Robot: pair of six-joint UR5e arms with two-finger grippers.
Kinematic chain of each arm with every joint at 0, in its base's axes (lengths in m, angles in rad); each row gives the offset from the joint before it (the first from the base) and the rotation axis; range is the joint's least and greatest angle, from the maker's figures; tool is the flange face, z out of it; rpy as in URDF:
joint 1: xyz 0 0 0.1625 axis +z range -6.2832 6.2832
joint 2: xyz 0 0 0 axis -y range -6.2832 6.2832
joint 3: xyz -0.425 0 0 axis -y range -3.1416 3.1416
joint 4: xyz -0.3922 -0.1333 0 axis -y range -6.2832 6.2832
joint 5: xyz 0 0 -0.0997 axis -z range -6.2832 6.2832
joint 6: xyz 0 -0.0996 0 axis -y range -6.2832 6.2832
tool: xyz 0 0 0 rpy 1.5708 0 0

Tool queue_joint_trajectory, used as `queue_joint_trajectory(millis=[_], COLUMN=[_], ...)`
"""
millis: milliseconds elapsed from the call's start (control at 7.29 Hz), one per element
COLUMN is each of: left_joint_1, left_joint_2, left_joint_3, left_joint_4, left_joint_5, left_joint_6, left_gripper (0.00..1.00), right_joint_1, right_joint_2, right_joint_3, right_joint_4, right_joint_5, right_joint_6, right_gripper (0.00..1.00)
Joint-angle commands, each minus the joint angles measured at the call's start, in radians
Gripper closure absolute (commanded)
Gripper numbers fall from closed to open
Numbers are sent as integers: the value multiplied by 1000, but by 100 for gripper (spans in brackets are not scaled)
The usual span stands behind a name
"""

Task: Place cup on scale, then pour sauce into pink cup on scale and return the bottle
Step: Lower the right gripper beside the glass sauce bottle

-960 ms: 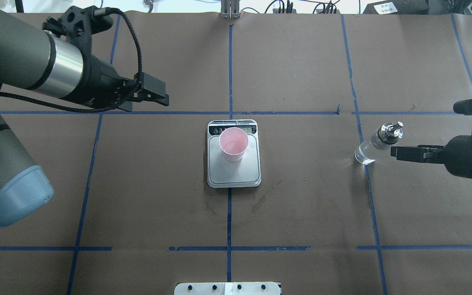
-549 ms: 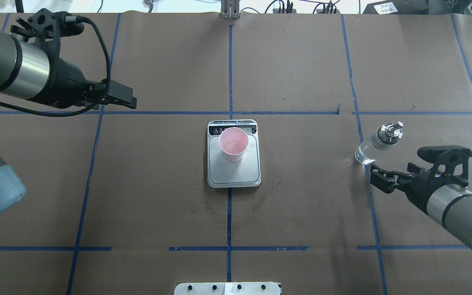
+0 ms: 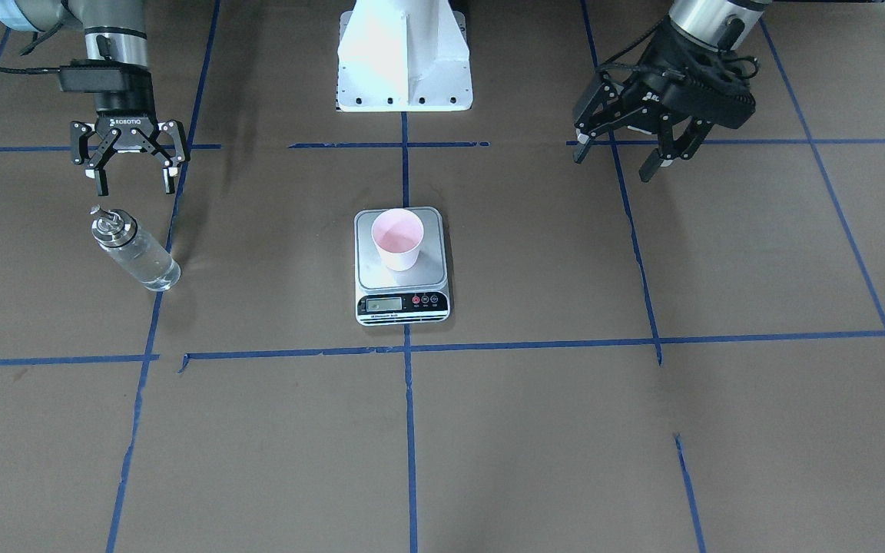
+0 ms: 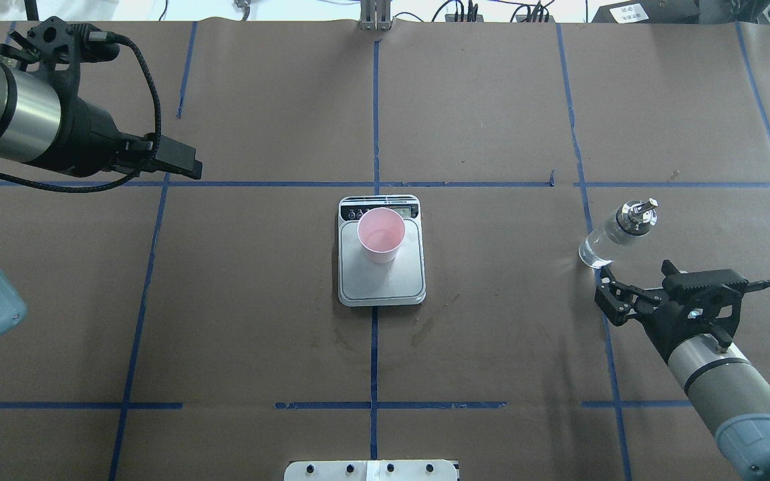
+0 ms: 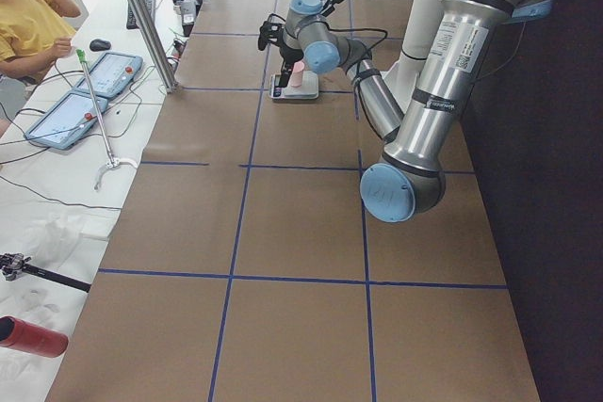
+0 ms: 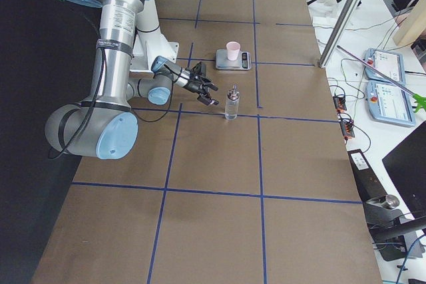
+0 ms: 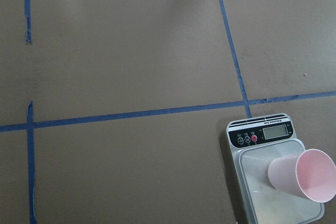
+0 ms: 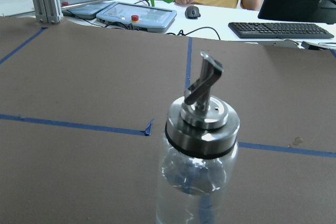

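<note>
The pink cup [image 4: 381, 235] stands upright on the scale [image 4: 385, 284] at the table's middle; both also show in the front view, the cup [image 3: 397, 238] and the scale [image 3: 404, 303]. The glass bottle [image 4: 615, 234] with its silver cap stands upright on the table to the right, apart from everything. My right gripper [image 4: 607, 299] is open and empty, just on the robot's side of the bottle [image 3: 134, 250], facing it. The right wrist view shows the bottle [image 8: 202, 150] close up. My left gripper [image 3: 618, 161] is open and empty, far left of the scale, above the table.
Blue tape lines divide the brown paper. Wet stains [image 4: 422, 331] mark the paper near the scale's near edge. The white base plate [image 3: 404, 69] is at the robot's side. Operators' tablets [image 8: 134, 17] and a keyboard lie beyond the far edge.
My right gripper has swung from the bottle's right side back toward the robot and now faces the bottle from there. My left arm has drawn back to the left. Bottle and cup have not moved.
</note>
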Motion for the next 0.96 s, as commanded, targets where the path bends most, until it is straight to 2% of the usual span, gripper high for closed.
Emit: queue_joint_trajectory(millis=[0,274,823], left_joint_1=[-10,-10,-15], left_joint_2=[8,17,31], left_joint_3=[1,-1,-22], left_joint_4=[2,2,20], left_joint_5=[1,0,-2], left_joint_6=[7,7,7], left_gripper=[5,4,1], right_joint_1=[-36,-41,-42], right_joint_2=[7,57,59], right_joint_3=[-120,-130,-187], right_joint_4=[208,207,210], right_joint_5=[-107,-185,-225], right_joint_6=[-10,-17,-29], right_gripper=[0,0,0])
